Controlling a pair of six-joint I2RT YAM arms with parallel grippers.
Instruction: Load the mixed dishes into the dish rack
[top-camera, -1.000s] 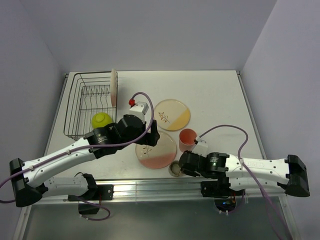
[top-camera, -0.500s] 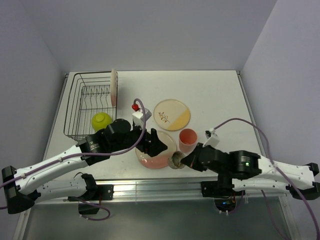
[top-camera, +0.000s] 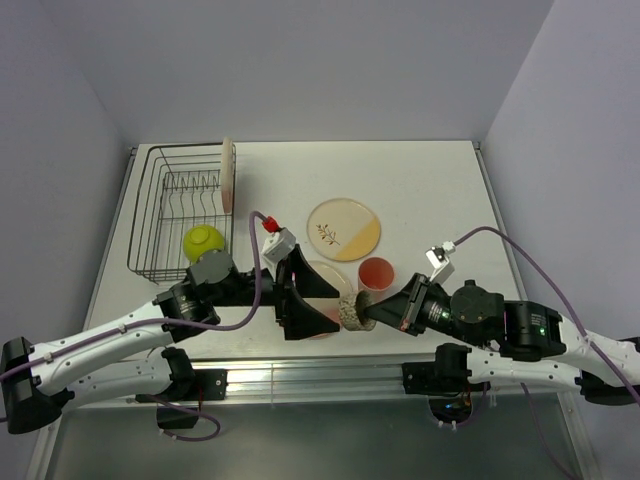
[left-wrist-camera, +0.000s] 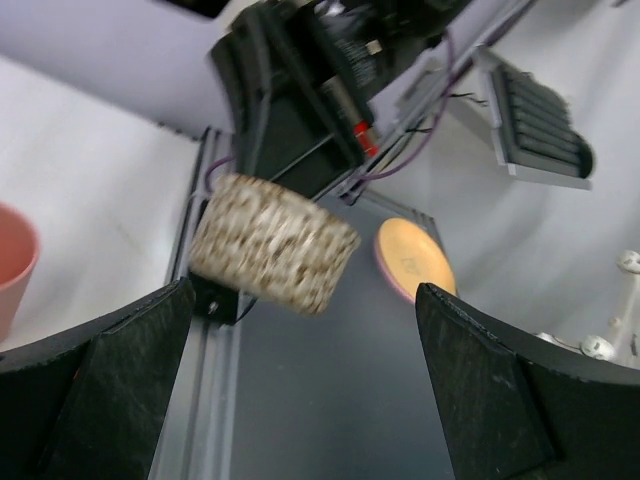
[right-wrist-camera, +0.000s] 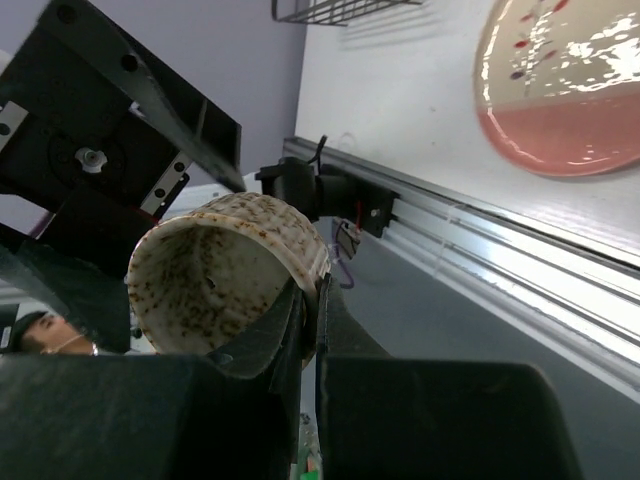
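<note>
My right gripper (top-camera: 366, 316) is shut on the rim of the tiny grey speckled dish (top-camera: 350, 312) and holds it in the air above the table's front edge. In the right wrist view the fingers pinch the dish (right-wrist-camera: 220, 270) by its wall. My left gripper (top-camera: 335, 308) is open, with its jaws spread either side of the dish (left-wrist-camera: 272, 255) and not touching it. The black wire dish rack (top-camera: 160, 215) at the back left holds a lime-green bowl (top-camera: 203, 240) and an upright plate (top-camera: 228, 175). A pink-part plate (top-camera: 332, 280) lies mostly hidden under my left gripper.
A cream and yellow plate with a leaf sprig (top-camera: 344, 229) lies flat mid-table. A salmon-pink cup (top-camera: 376, 273) stands just behind my right gripper. The white table (top-camera: 440, 190) ends at a metal rail (top-camera: 330, 370) in front. The two arms meet closely at the front centre.
My right gripper took the speckled dish off the table and carried it up and slightly back. My left gripper swung down towards the front and now faces it, open.
</note>
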